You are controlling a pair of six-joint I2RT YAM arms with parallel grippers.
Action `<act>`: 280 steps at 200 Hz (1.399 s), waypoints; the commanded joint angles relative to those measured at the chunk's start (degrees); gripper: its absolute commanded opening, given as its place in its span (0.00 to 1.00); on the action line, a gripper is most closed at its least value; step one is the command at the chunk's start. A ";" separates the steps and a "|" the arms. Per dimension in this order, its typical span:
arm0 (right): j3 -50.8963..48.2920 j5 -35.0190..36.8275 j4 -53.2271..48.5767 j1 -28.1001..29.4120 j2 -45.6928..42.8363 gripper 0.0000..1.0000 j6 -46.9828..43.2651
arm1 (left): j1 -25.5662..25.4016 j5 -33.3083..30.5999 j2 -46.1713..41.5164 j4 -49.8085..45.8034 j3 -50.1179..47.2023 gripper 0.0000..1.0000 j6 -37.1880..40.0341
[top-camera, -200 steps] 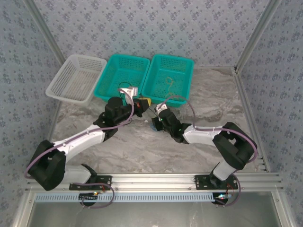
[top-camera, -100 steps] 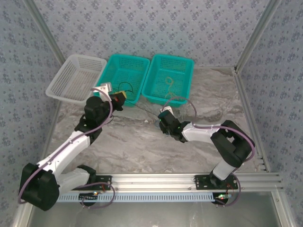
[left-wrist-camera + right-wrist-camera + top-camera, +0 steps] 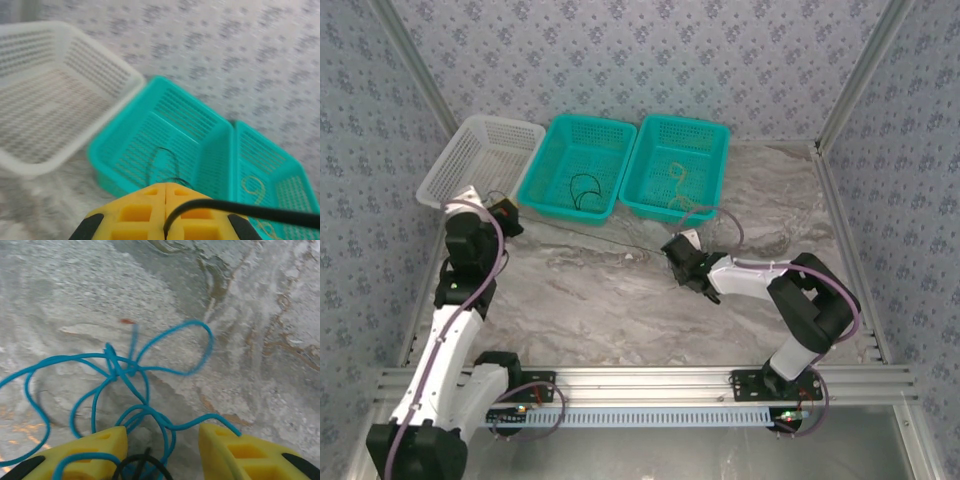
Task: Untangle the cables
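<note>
While left gripper (image 3: pixel 165 192) pinches black cable (image 3: pixel 250 207) at frame bottom, right gripper (image 3: pixel 162 432) stands parted over blue cable (image 3: pixel 117 367) on marble table (image 3: pixel 260 315).

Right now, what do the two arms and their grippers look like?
The left arm and right arm have white links, black joints and a purple-grey cable along each. The left gripper and right gripper have blocky yellow fingers with square recesses.

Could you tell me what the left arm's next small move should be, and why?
Probably pull the left gripper slightly leftward: it is shut on the black cable, whose far end lies in the blue cable tangle between the open jaws of the right gripper.
</note>
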 commanded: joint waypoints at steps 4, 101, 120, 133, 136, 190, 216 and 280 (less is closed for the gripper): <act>1.29 3.88 -7.02 -1.92 -0.06 0.46 4.43 | 5.75 -5.17 -3.05 -7.59 4.20 0.00 -2.35; 0.36 1.60 -12.16 -11.25 -0.66 0.46 12.18 | 15.93 -21.84 -12.04 -18.44 5.27 0.00 -4.83; -0.79 0.35 -10.98 -12.71 -2.06 0.40 12.55 | 15.93 -22.14 -11.71 -19.10 5.28 0.00 -4.88; -1.76 -0.65 -10.64 -14.51 -3.33 0.35 13.17 | 16.02 -23.99 -11.01 -20.85 5.67 0.00 -5.61; -2.09 -1.15 -10.56 -15.12 -3.67 0.34 13.42 | 16.02 -24.62 -10.96 -21.27 5.81 0.00 -5.87; -8.78 -10.71 -6.27 -28.36 -12.47 0.30 15.49 | 16.19 -33.93 -15.49 -21.63 3.48 0.00 -7.80; -9.46 -16.75 -2.12 -29.23 -15.34 0.31 10.22 | 16.19 -21.61 -14.91 -18.58 2.59 0.00 -7.77; -10.43 -29.78 5.87 -19.45 -19.79 0.35 1.82 | 15.47 9.30 -4.85 -11.90 5.45 0.00 -7.51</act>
